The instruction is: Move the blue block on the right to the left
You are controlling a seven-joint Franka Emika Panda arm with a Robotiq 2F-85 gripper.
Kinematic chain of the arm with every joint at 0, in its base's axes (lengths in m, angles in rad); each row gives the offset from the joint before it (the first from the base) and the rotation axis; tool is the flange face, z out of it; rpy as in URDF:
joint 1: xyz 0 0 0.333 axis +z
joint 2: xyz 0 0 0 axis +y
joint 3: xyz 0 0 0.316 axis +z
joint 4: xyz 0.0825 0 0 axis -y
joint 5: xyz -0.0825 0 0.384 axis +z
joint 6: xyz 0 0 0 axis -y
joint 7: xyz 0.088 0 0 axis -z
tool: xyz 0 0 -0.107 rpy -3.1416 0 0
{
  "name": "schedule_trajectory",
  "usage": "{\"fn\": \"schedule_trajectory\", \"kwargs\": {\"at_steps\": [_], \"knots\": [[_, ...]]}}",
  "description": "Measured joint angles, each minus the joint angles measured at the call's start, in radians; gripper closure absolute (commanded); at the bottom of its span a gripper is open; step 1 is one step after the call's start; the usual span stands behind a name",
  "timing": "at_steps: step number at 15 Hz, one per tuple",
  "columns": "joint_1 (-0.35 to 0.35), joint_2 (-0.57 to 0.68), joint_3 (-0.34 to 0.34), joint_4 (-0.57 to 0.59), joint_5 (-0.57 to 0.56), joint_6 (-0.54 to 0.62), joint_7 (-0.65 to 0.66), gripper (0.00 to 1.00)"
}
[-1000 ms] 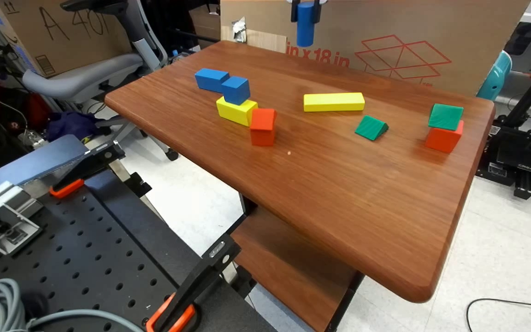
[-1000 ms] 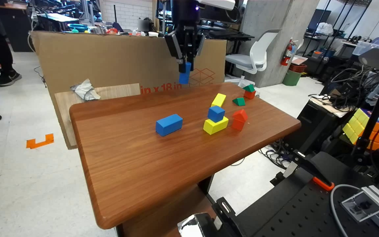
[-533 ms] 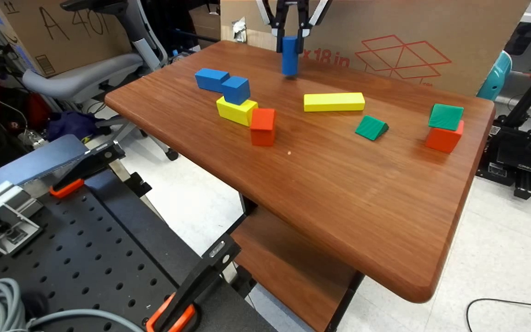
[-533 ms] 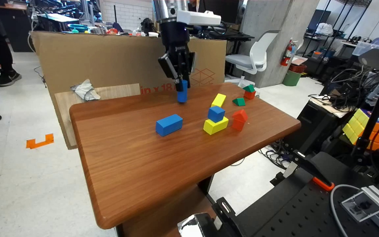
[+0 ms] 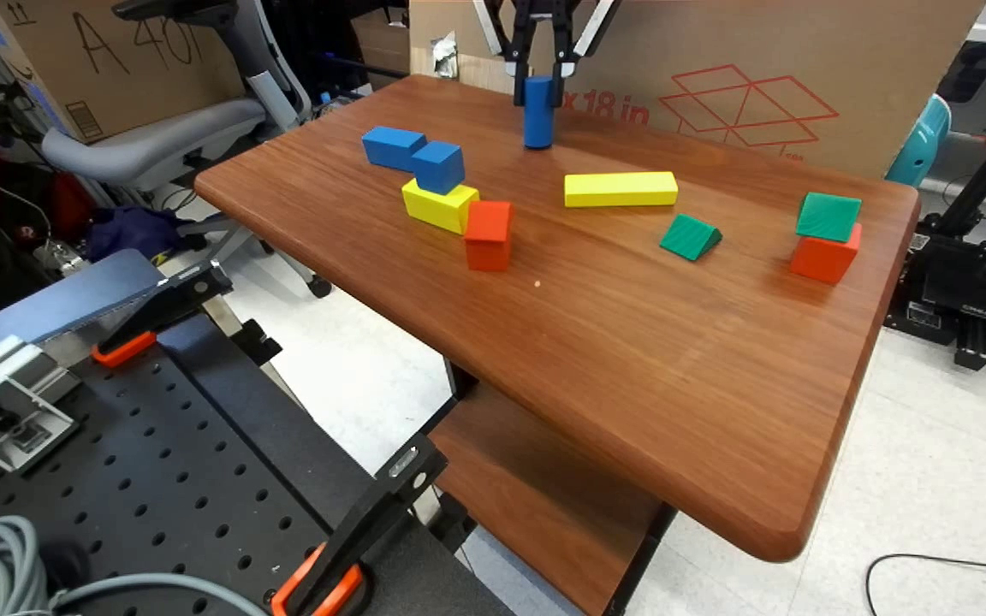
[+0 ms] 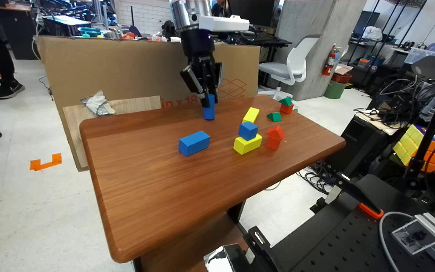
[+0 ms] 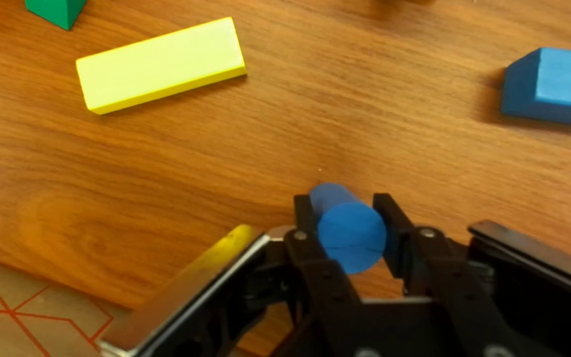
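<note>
The tall blue block (image 5: 538, 120) stands upright at the back edge area of the brown table (image 5: 673, 342). It also shows in an exterior view (image 6: 209, 110). Its base looks to be at the tabletop, with no gap visible beneath it. My gripper (image 5: 538, 96) points down with one finger on each side of the block's upper part. In the wrist view the round top of the blue block (image 7: 351, 235) sits between the fingers of my gripper (image 7: 342, 198), which look pressed against its sides. The gripper is shut on the block.
A flat blue block (image 5: 393, 148) and a small blue block (image 5: 438, 167) on a yellow block (image 5: 440, 207) lie left-front. An orange block (image 5: 489, 237), long yellow block (image 5: 620, 190), green wedge (image 5: 690, 237) and green-on-orange stack (image 5: 828, 216) are around. Cardboard (image 6: 119, 71) stands behind the table.
My gripper has come down with the blue block from above the table's back edge to the tabletop. In the last half second it sank slightly and the gap to its shadow closed.
</note>
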Motion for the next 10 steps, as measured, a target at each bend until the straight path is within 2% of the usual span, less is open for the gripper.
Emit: {"fn": "schedule_trajectory", "kwargs": {"at_steps": [4, 5, 10], "knots": [[0.0, 0.001, -0.003, 0.01, -0.001, 0.002, 0.0, 0.04], [-0.001, -0.003, -0.003, 0.011, -0.001, 0.003, 0.0, 0.01], [-0.019, -0.082, -0.002, 0.011, 0.012, 0.037, 0.007, 0.0]]}}
